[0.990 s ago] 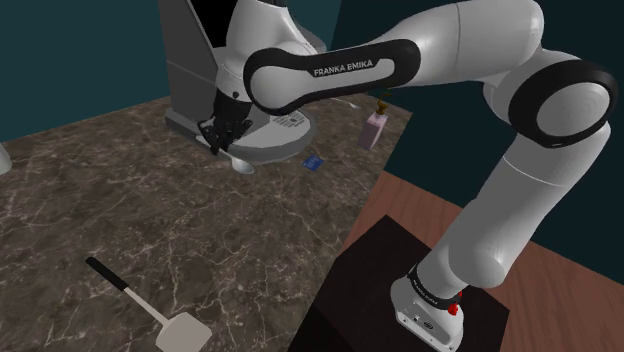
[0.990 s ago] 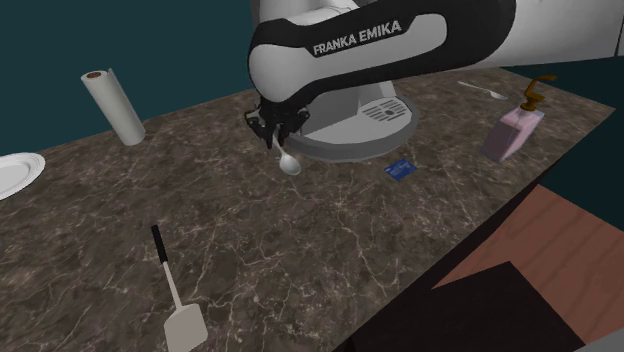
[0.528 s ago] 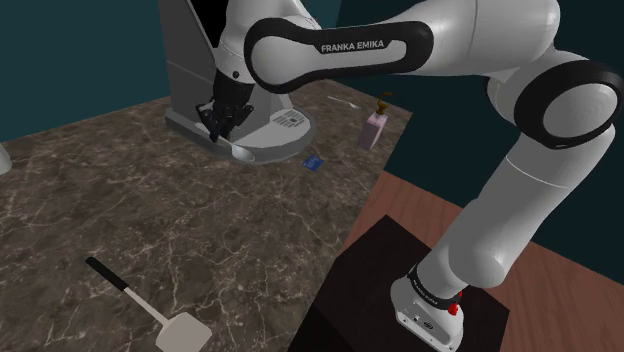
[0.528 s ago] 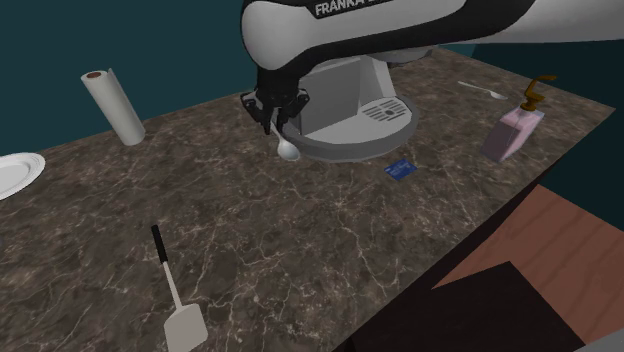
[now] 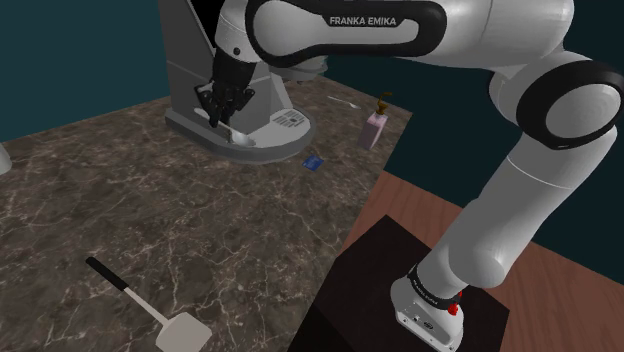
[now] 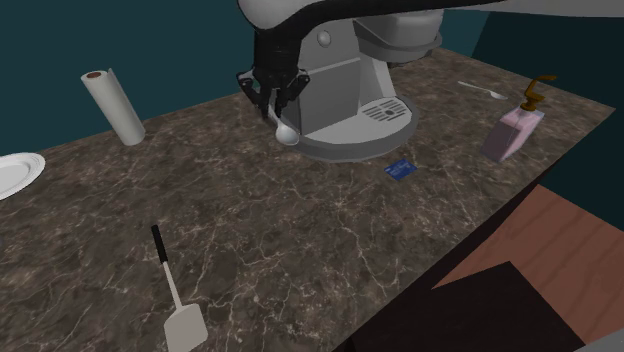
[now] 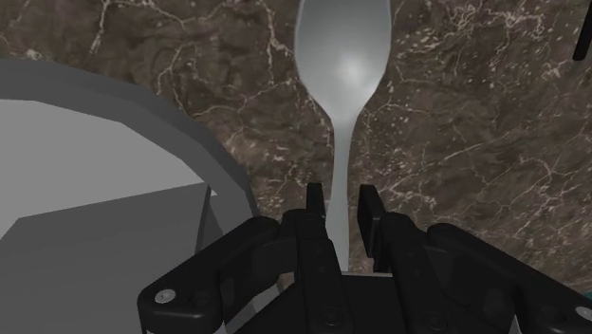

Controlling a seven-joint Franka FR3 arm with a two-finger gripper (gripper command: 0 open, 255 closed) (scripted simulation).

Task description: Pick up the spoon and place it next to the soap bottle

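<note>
A pale grey spoon (image 7: 343,57) hangs bowl-down from my gripper (image 7: 342,204), which is shut on its thin handle. In the second exterior view the spoon's bowl (image 6: 287,132) hangs just under the gripper (image 6: 275,102), above the dark marble counter (image 6: 330,230) and in front of the coffee machine. In the shoulder view the gripper (image 5: 221,107) is held low beside the machine's base. The soap bottle (image 6: 513,132), pink with a brown pump, stands near the counter's far corner (image 5: 375,128), well away from the gripper.
A large grey coffee machine (image 6: 355,115) stands close behind the gripper, its base (image 7: 95,190) right beside the fingers. A blue card (image 6: 400,168), a black-handled spatula (image 6: 175,290), a paper towel roll (image 6: 113,106) and a white plate (image 6: 15,172) lie around. Another small utensil (image 6: 483,90) lies near the soap bottle.
The gripper has risen with the spoon in its grasp and drifted closer to the coffee machine. The spoon's bowl now hangs higher above the counter.
</note>
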